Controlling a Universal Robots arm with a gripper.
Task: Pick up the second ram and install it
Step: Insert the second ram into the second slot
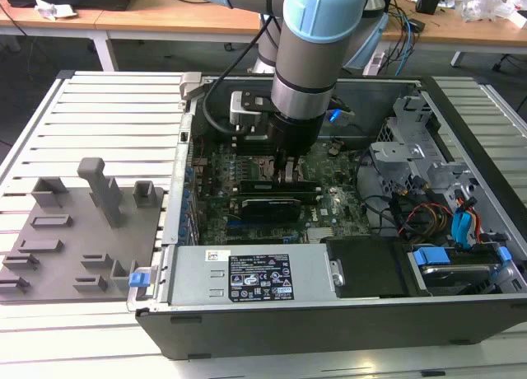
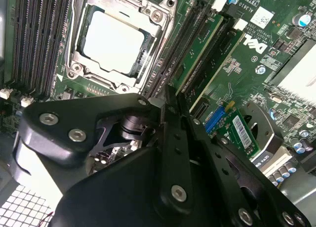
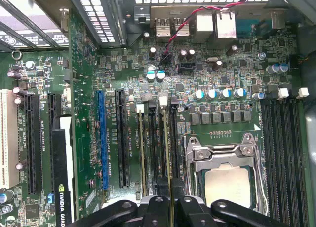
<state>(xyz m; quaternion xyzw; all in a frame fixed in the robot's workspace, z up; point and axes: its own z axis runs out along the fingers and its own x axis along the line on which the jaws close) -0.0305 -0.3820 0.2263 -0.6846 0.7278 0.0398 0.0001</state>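
Tool point(image 3: 170, 207) gripping second ram point(image 3: 168, 153), processor socket point(image 3: 224, 172) beside.

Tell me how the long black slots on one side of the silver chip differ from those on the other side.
The near slots hold two thin sticks, one of them the second ram; the far slots are empty. The gripper hangs over the near slots; the far slots lie uncovered. Both sets are long, black and parallel, flanking the chip.

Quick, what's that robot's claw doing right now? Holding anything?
Gripper: jaws shut on the ram, which stands edge-on in a motherboard slot.
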